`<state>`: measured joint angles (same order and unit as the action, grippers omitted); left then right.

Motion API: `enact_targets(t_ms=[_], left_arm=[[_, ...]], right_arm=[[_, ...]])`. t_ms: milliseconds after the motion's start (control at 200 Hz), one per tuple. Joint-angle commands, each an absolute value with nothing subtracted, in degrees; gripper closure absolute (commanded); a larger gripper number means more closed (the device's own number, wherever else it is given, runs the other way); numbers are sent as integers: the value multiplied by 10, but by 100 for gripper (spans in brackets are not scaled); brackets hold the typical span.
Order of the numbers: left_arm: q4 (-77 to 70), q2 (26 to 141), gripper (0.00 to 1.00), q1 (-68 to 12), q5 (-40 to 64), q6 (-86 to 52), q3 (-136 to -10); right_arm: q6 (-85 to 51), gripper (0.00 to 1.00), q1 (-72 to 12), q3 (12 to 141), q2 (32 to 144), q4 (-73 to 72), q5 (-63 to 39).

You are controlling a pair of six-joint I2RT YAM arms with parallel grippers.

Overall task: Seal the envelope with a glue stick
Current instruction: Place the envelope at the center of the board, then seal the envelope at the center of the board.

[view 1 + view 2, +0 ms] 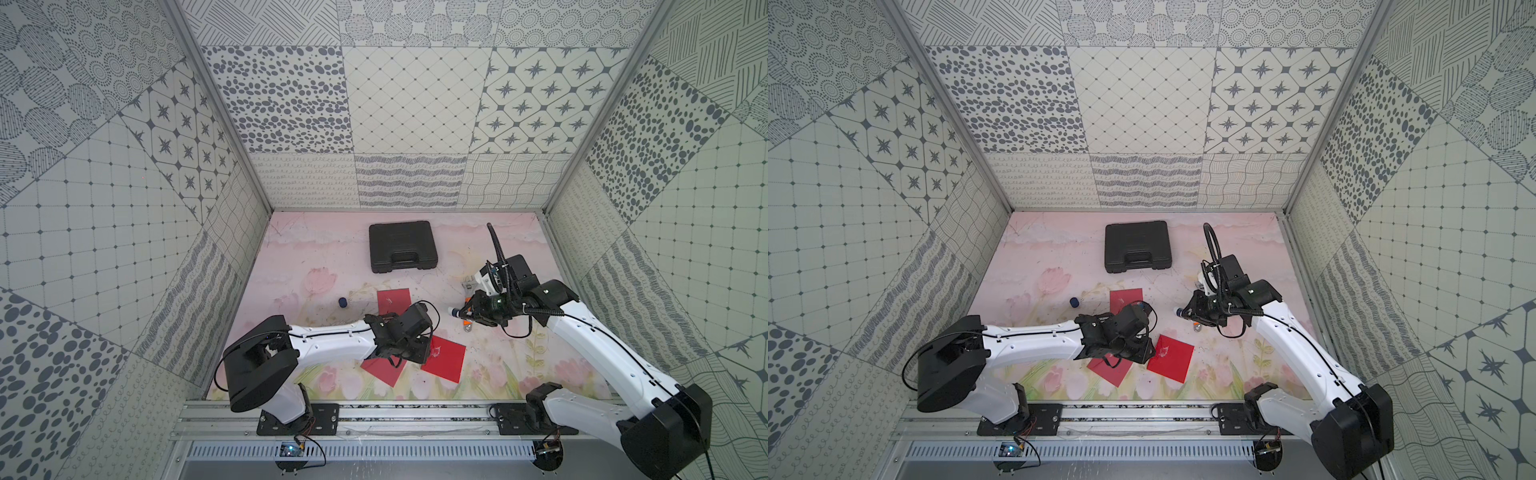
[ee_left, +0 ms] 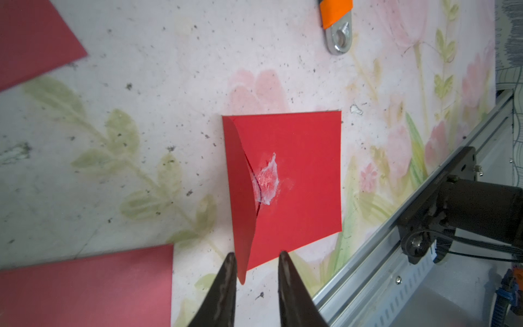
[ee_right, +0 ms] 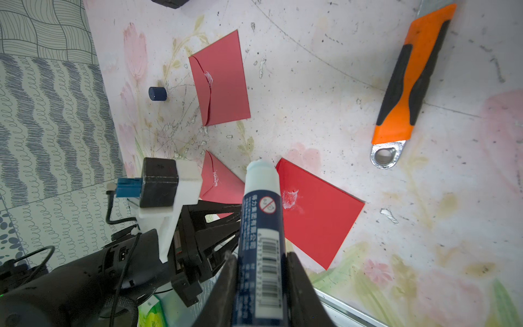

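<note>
The right gripper [image 3: 261, 254] grasps the glue stick [image 3: 261, 215]; the left gripper [image 2: 256, 259] is released at the envelope [image 2: 297, 175].
The uncapped glue stick hangs over the table [image 1: 316, 249] near the wrench [image 3: 410, 79], apart from the glue-smeared envelope. Left fingers [image 2: 223, 288] stand apart, the flap's tip between them. The cap [image 3: 157, 93] lies well apart.

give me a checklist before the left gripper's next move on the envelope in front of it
1. Glue on envelope: ok, white smear beside the flap's edge.
2. Flap lying flat: not ok, its edge looks lifted off the body.
3. Left gripper ready: ok, open, jaws either side of the flap's tip.
4. Glue stick out of the way: ok, uncapped, right gripper shut on it, not on the envelope.
5. Wrench clear: ok, apart from the envelope.
6. Glue still tacky: cannot tell.
</note>
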<state>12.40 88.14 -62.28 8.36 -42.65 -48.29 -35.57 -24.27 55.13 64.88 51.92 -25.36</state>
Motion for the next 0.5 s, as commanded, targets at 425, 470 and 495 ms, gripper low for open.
enact_targets(t_ms=[425,470,495], left_arm=[[34,966,80,-589,193,-429,-503],[25,973,78,-589,197,-432,-502],[22,977,78,-589,199,-433,-502]], right_arm=[[-356,100,-239,551,613,541,-250],[-357,100,-239,549,611,542,-252],[-358,100,-239,549,611,541,-252]])
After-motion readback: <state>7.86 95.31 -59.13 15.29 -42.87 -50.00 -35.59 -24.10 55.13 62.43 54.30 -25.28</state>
